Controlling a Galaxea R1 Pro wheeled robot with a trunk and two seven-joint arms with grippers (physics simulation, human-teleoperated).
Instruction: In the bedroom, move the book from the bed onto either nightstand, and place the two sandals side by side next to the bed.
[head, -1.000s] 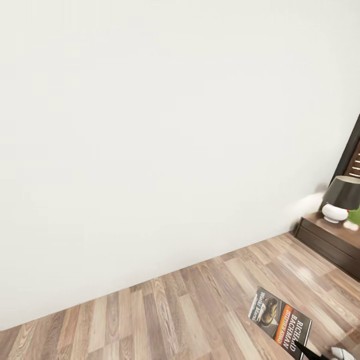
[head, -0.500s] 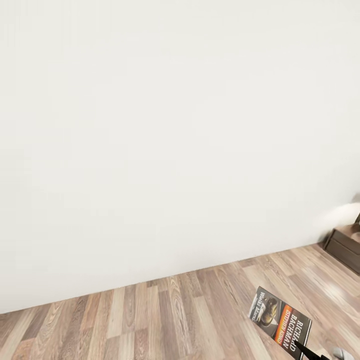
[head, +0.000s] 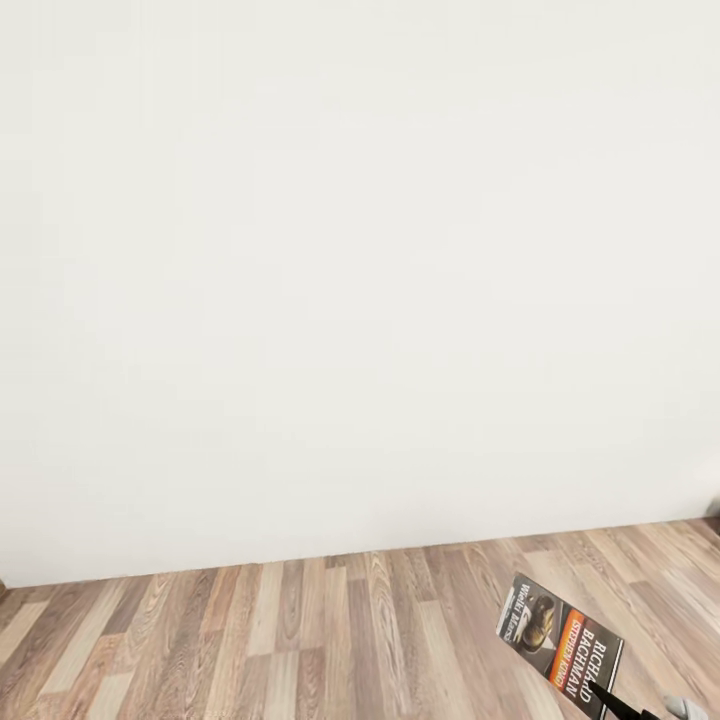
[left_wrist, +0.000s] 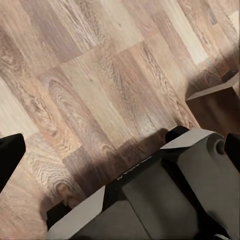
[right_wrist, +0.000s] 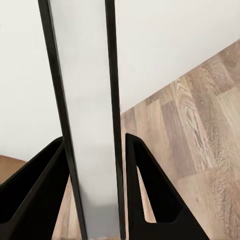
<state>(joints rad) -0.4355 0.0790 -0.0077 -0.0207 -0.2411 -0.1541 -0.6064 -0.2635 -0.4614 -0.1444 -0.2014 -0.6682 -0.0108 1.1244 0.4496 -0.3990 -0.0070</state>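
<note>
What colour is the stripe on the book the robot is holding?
Orange: the thin dark paperback book has an orange band beside white lettering, clearest in the head view.

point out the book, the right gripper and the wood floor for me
book (head: 560, 645): head view, on the cover's orange band.
right gripper (right_wrist: 95, 190): right wrist view, midway between the black fingertips, shut on the book's edge.
wood floor (head: 300, 630): head view, on a bare plank.
</note>
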